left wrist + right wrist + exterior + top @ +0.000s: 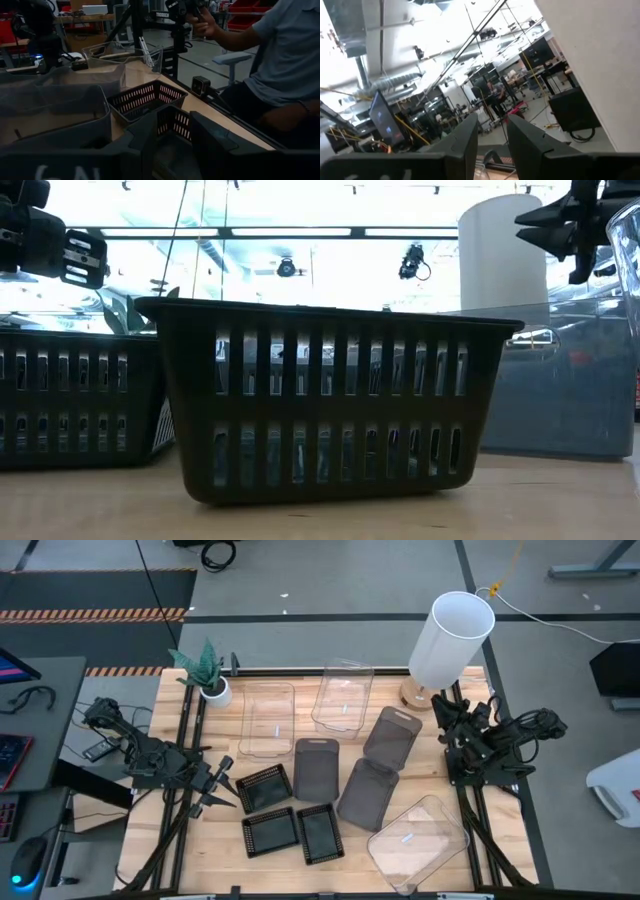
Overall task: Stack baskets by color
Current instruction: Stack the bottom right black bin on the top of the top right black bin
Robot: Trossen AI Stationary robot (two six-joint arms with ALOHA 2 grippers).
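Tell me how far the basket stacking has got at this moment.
Nothing looks stacked yet: in the high view three clear baskets, three grey baskets and three black mesh baskets each lie singly on the table. Nothing is in hand: the left gripper and right gripper hold no basket. All three stacks remain to be made.

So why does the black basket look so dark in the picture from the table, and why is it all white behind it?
In the low view the black basket is backlit: bright ceiling lights and windows behind wash out to white, leaving its front in shadow. In the left wrist view the room is dim, and the near end effector looks blurred.
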